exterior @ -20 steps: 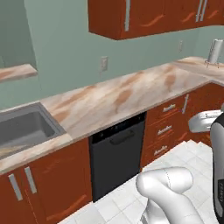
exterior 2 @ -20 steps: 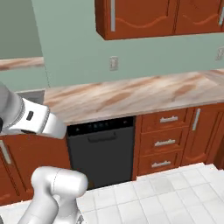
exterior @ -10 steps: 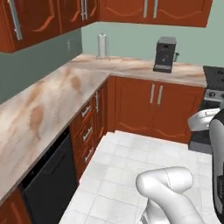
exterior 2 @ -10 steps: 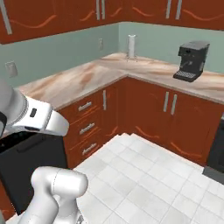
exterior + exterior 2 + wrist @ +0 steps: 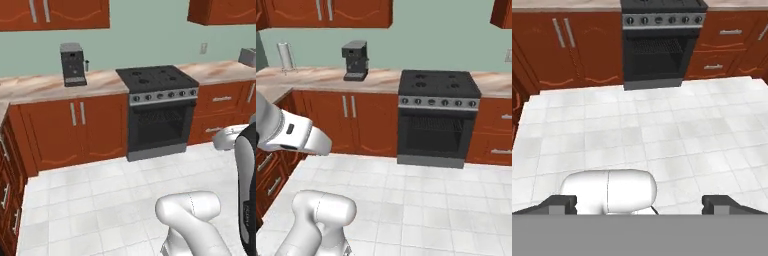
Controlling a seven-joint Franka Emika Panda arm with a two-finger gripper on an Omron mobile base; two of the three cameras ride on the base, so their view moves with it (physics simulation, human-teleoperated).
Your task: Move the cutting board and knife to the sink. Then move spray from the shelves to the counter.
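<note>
The cutting board, knife, sink, spray and shelves are all out of view. The beige marble-patterned counter (image 5: 45,86) (image 5: 381,77) runs along the far wall on both sides of a black oven (image 5: 160,120) (image 5: 436,125) (image 5: 657,50). My gripper (image 5: 641,204) is open, its two dark fingertips (image 5: 562,204) wide apart with nothing between them. It points down at the white tiled floor (image 5: 662,125), well short of the oven.
A dark coffee machine (image 5: 73,64) (image 5: 355,60) stands on the counter left of the oven. A paper towel holder (image 5: 286,56) is at the far left and a toaster (image 5: 248,56) at the far right. Reddish-brown cabinets (image 5: 75,130) line the wall, and more (image 5: 271,170) flank the left side.
The whole picture has swung: the base has turned from the sink and dishwasher stretch, past the counter corner, to face the oven. The gripper's state cannot be compared.
</note>
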